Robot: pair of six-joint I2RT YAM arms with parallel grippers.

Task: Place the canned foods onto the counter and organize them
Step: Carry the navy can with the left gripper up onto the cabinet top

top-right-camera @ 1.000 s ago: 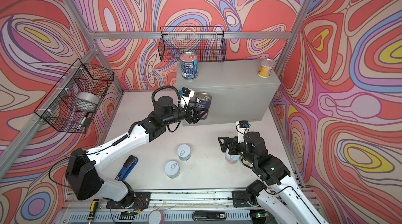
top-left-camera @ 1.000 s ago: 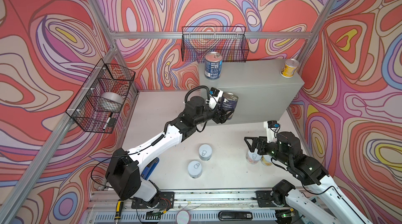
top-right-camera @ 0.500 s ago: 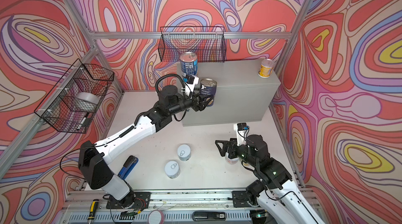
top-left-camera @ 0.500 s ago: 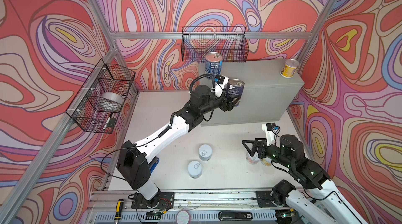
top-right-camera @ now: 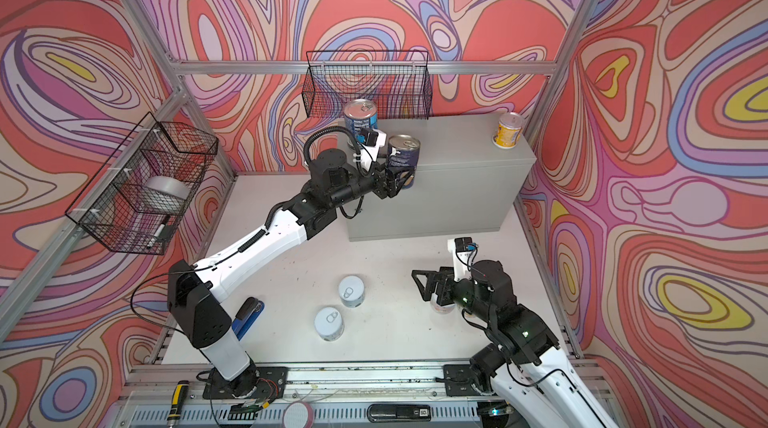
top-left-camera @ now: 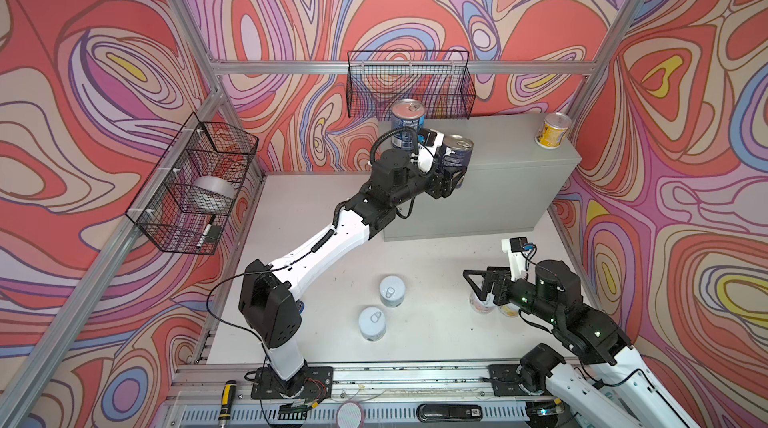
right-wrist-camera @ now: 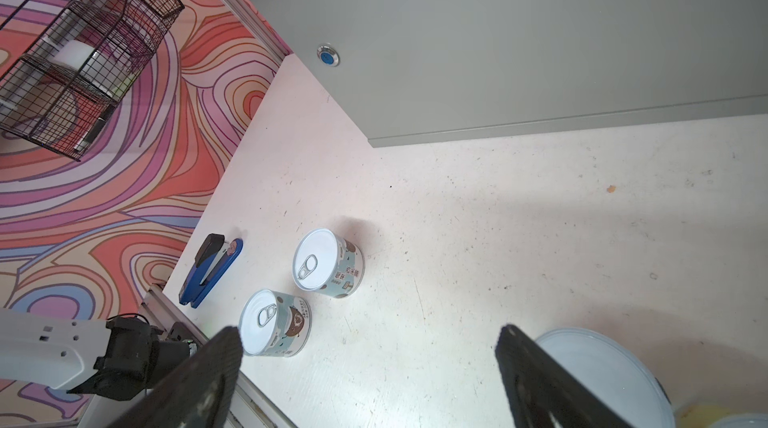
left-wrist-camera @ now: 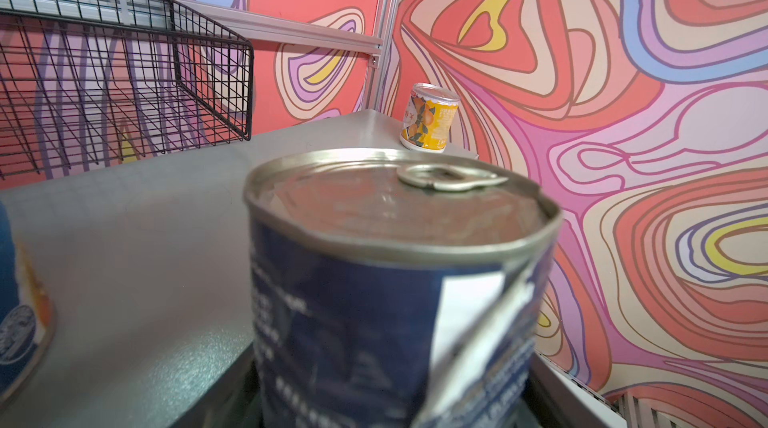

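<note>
Two dark blue tins are up at the counter [top-left-camera: 507, 143] [top-right-camera: 457, 143] [left-wrist-camera: 124, 238] [right-wrist-camera: 498, 30]. I can see the held dark blue can [top-left-camera: 457, 153] [top-right-camera: 404, 155] [left-wrist-camera: 395, 280] clamped low on its body by the left gripper [top-left-camera: 451, 176] [top-right-camera: 397, 180], roughly upright, pull-tab lid up, at the front left edge of the grey top. I cannot tell whether its base touches the surface. The second dark blue can [top-left-camera: 408, 120] [top-right-camera: 360, 116] [left-wrist-camera: 16, 301] stands on the back left corner of the counter, just behind the wrist and apart from the held one. A yellow can [top-left-camera: 552, 130] [top-right-camera: 508, 130] [left-wrist-camera: 430, 118] stands on the far right back corner, well apart from both. Down on the white table, two pale teal cans [top-left-camera: 392, 291] [top-right-camera: 351, 291] [right-wrist-camera: 326, 263] stand upright near each other in the middle, in front of the counter. My right gripper [top-left-camera: 488, 288] [top-right-camera: 432, 284] [right-wrist-camera: 365, 384] hangs low at the right with its jaws spread wide and nothing between them. A pale-lidded can [top-left-camera: 480, 305] [right-wrist-camera: 602, 367] sits under it, mostly hidden in both top views, and from the right wrist its lid shows just past one finger. Another can stands beside that one, but too little of it shows for me to name its colour. A blue stapler [top-right-camera: 247, 317] [right-wrist-camera: 212, 270] lies near the table's left edge. One black wire basket [top-left-camera: 409, 85] [top-right-camera: 365, 85] hangs on the back wall above the counter. A side basket [top-left-camera: 195, 180] [top-right-camera: 141, 189] on the left wall holds a silver tape roll [top-left-camera: 214, 193] [top-right-camera: 166, 193].
</note>
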